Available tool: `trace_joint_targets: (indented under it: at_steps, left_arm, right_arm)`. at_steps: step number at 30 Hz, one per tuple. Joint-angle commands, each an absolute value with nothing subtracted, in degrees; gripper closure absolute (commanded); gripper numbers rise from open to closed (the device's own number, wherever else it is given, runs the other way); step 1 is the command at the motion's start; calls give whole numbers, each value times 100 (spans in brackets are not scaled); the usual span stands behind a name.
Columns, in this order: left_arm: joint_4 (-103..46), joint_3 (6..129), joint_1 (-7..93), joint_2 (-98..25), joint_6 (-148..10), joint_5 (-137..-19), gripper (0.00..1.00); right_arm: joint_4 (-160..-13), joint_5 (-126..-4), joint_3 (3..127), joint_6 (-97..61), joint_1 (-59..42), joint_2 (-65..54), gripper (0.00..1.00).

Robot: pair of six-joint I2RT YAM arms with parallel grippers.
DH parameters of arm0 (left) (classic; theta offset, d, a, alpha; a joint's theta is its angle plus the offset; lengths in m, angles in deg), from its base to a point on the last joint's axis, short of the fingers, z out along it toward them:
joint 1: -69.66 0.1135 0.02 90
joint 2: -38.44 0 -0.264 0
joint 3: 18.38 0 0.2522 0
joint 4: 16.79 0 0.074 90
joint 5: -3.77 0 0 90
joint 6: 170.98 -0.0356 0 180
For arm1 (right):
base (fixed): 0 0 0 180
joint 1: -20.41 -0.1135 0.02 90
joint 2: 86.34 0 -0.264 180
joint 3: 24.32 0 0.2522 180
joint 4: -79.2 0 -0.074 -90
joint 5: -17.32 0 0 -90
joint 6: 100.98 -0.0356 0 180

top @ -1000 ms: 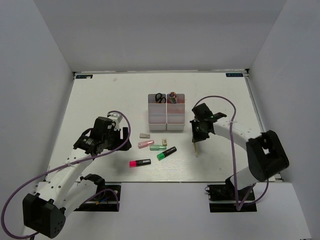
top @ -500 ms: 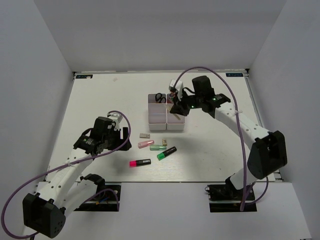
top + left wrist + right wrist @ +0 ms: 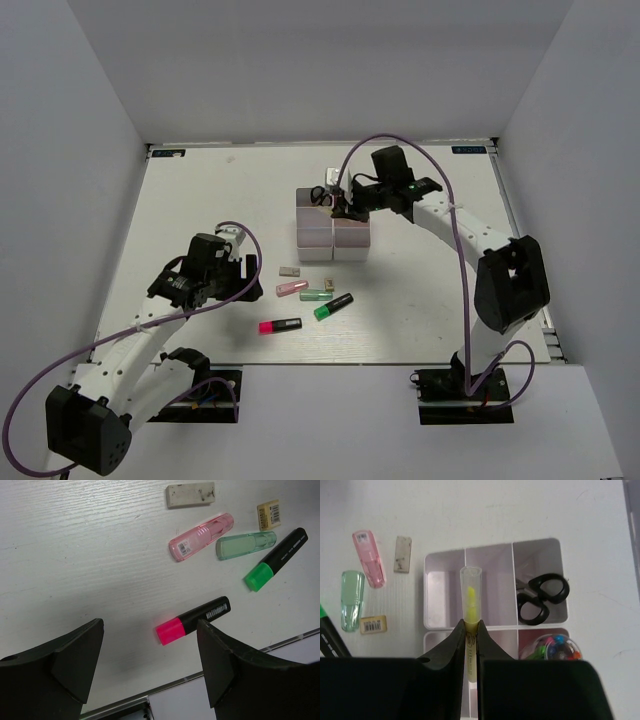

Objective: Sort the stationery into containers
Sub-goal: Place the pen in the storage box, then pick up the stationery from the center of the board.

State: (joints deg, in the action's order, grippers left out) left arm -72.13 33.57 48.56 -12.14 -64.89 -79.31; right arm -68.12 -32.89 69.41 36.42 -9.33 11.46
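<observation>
Yellow marker (image 3: 471, 600) clenched in right jaws above bins (image 3: 444, 600), scissors (image 3: 537, 599) alongside; left jaws spread over pink highlighter (image 3: 192, 620).

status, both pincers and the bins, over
Right pincer shut on thin yellow stick, over the bins' middle compartment. Left pincer open above pink highlighter. Scissors in the neighbouring compartment, drop path looks clear.

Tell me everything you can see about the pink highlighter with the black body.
The pink highlighter has a neon pink cap on a black barrel that carries a small white barcode label. It looks like plastic. It lies flat and capped on the white table, apart from everything else, with nothing touching it. The left gripper, open, is clear of it.
</observation>
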Motion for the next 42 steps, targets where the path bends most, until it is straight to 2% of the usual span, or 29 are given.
trace_joint_targets:
  at_steps: [1,18,19,21,22,23,25,29,30,31,32,34,35,38,39,40,41,42]
  left_arm:
    - [-7212,3352,4892,-1192,-6543,-7946,14]
    - [-7203,3343,4883,-1253,-6551,-7885,14]
    - [-7195,3352,4892,-1262,-6543,-7911,14]
    - [-7203,3335,4892,-1253,-6560,-7876,14]
    - [-7212,3335,4892,-1253,-6560,-7876,14]
    - [-7203,3343,4892,-1271,-6552,-7876,14]
    - [-7177,3343,4901,-1297,-6560,-7867,14]
    - [-7107,3361,4883,-1376,-6543,-7841,16]
    - [-7167,3352,4892,-1376,-6543,-7841,18]
    - [-7159,3343,4883,-1376,-6517,-7832,21]
    - [-7116,3343,4883,-1394,-6508,-7832,33]
    - [-7115,3378,4892,-1516,-6464,-7797,51]
    - [-7089,3396,4892,-1561,-6446,-7710,73]
    - [-7098,3615,4892,-1859,-6428,-7410,90]
    - [-7124,3659,4874,-2069,-6455,-7366,90]
    - [-7168,3729,4857,-2175,-6507,-7322,87]
    - [-7238,3939,4787,-2254,-6577,-7287,82]
    - [-7273,3993,4752,-2438,-6630,-7278,61]
  right_arm:
    - [-7094,-3295,6706,4158,-798,1175,100]
    - [-7192,-3577,6397,4694,-543,1456,99]
    - [-7087,-3585,6406,4746,-543,1465,87]
    - [-7104,-3603,6354,4738,-534,1448,75]
    - [-7113,-3594,6327,4738,-517,1421,61]
    - [-7139,-3603,6310,4738,-517,1386,55]
    - [-7165,-3550,6274,4668,-508,1272,51]
    - [-7087,-3454,6301,4475,-490,1158,51]
    - [-7051,-3375,6301,4414,-499,1114,54]
    - [-7016,-3314,6309,4361,-482,1018,58]
    - [-6981,-3217,6310,4212,-499,904,73]
    - [-6919,-3111,6318,3678,-499,666,97]
    - [-6876,-3033,6310,3527,-499,465,100]
    - [-6788,-3304,6275,2306,-534,-184,100]
    - [-6718,-3322,6300,2156,-508,-274,82]
    - [-6221,-3322,6318,1989,-508,-362,57]
    - [-6016,-3304,6336,2005,-499,-450,40]
    - [-5518,-3269,6371,2222,-499,-677,32]
